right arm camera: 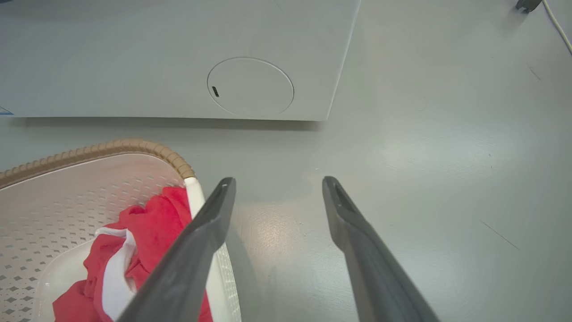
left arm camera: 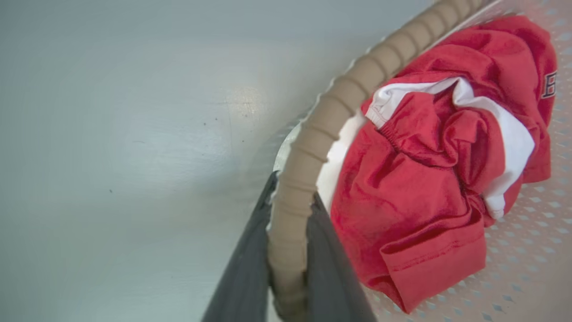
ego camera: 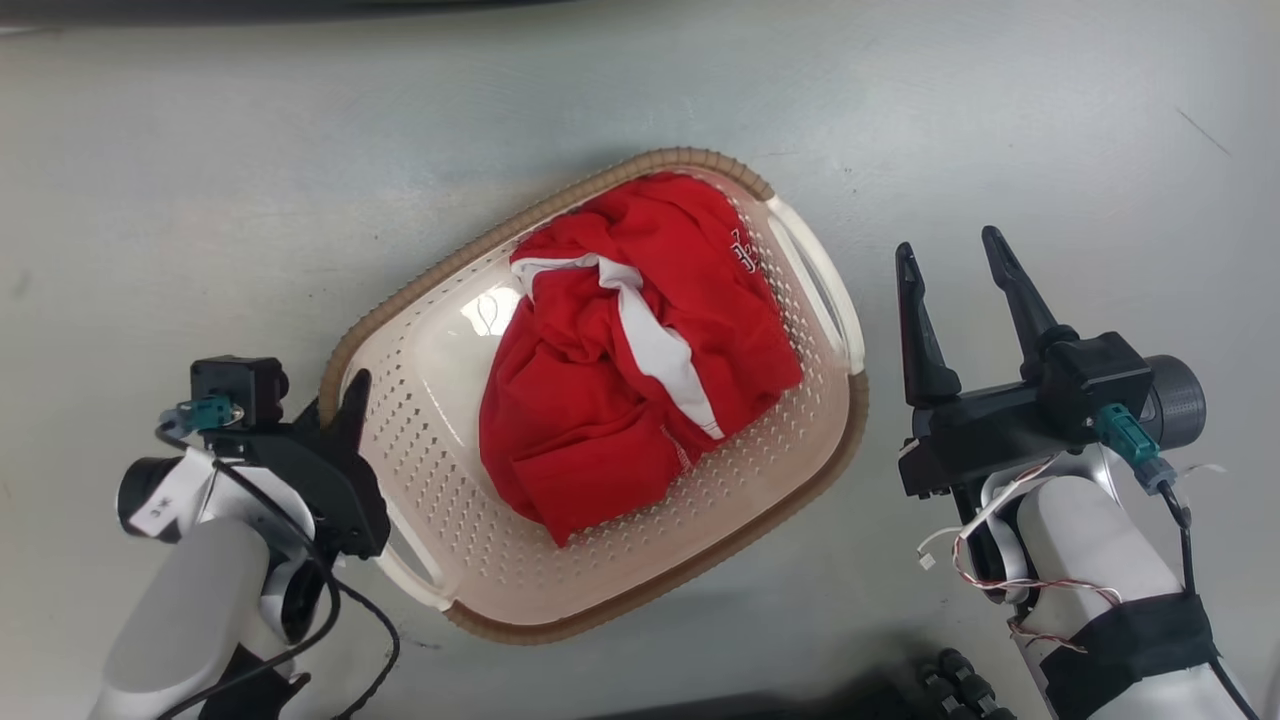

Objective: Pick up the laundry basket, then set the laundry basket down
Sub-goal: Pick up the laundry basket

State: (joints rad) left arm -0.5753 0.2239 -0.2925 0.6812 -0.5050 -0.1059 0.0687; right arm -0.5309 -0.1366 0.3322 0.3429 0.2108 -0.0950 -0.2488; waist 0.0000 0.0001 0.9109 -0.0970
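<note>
The laundry basket (ego camera: 430, 470) sits on the grey floor (ego camera: 200, 200), with red clothing (ego camera: 620, 370) inside. The left gripper (ego camera: 345, 400) is clamped on its brown rim. The right gripper (ego camera: 950, 245) hangs with its fingers spread, just beside the white handle (ego camera: 838, 305).

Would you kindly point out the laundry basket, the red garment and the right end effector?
laundry basket (ego camera: 440, 480), head view, perforated inner wall.
red garment (ego camera: 560, 420), head view, middle of the red cloth.
right end effector (ego camera: 948, 243), head view, midway between its open fingertips.
</note>
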